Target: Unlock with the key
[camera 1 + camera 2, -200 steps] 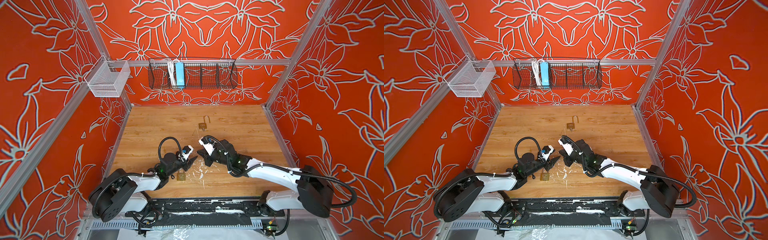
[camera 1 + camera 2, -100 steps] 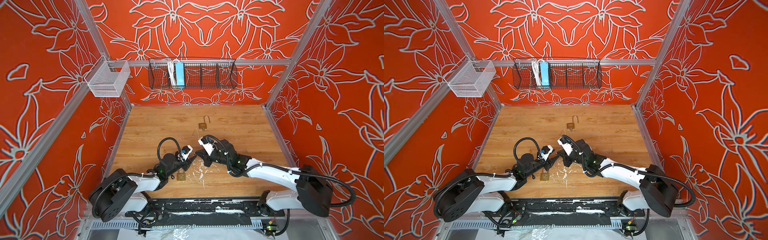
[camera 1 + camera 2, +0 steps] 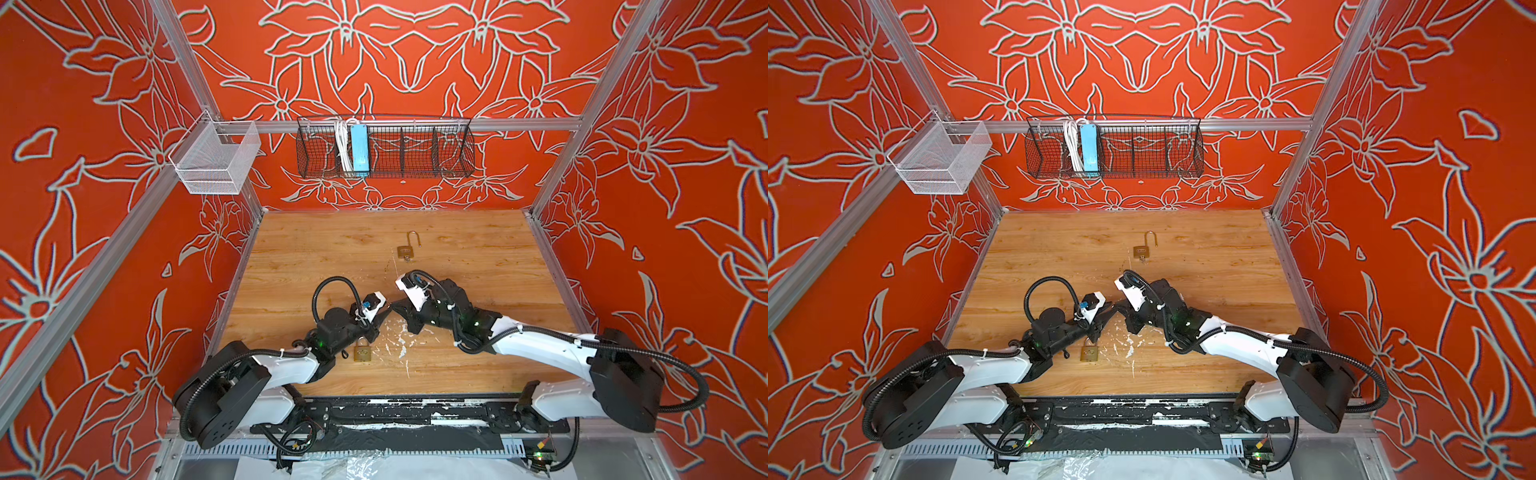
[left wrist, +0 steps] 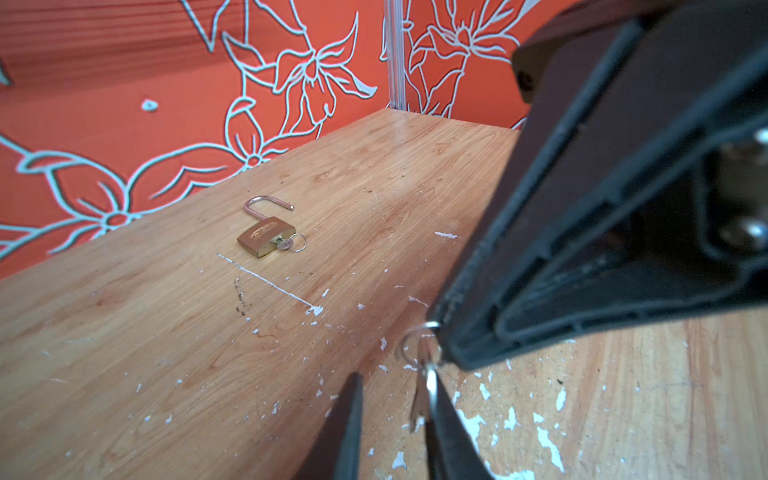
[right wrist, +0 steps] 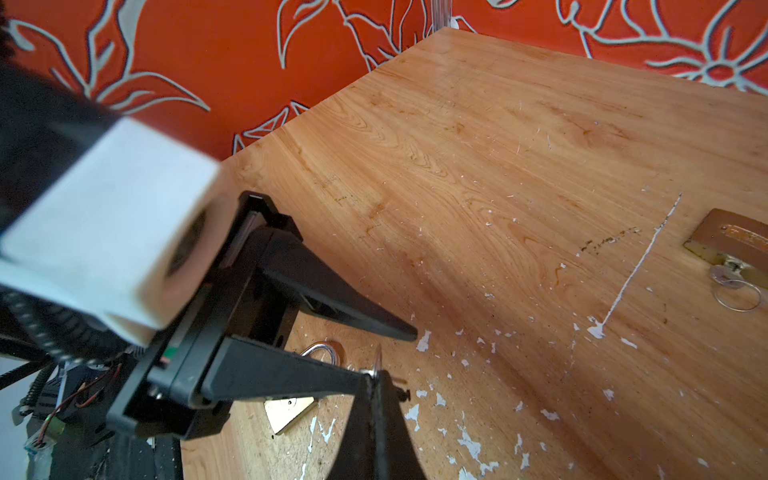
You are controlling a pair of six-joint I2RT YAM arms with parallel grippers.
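A brass padlock [image 3: 363, 353] [image 3: 1089, 353] with its shackle shut lies on the wooden table near the front, beside my left arm; the right wrist view shows it [image 5: 291, 409] behind the fingers. My right gripper [image 3: 394, 308] [image 5: 376, 378] is shut on a small silver key [image 5: 377, 359] [image 4: 419, 399] with a wire ring, held well above the table. My left gripper [image 3: 383, 313] [image 4: 392, 376] meets it tip to tip. Its jaws stand narrowly open around the key: one finger [image 4: 444, 424] touches the key, the other finger [image 4: 349, 415] is apart from it.
A second brass padlock [image 3: 406, 250] [image 4: 266, 237] lies farther back with its shackle open and a ringed key in its keyhole. White paint flecks [image 3: 401, 345] mark the wood. A wire basket [image 3: 384, 147] and a white mesh bin [image 3: 216, 160] hang on the walls.
My left gripper's jaws have narrowed around the key. Both arms have stayed almost in place, with the right gripper still shut on the key.
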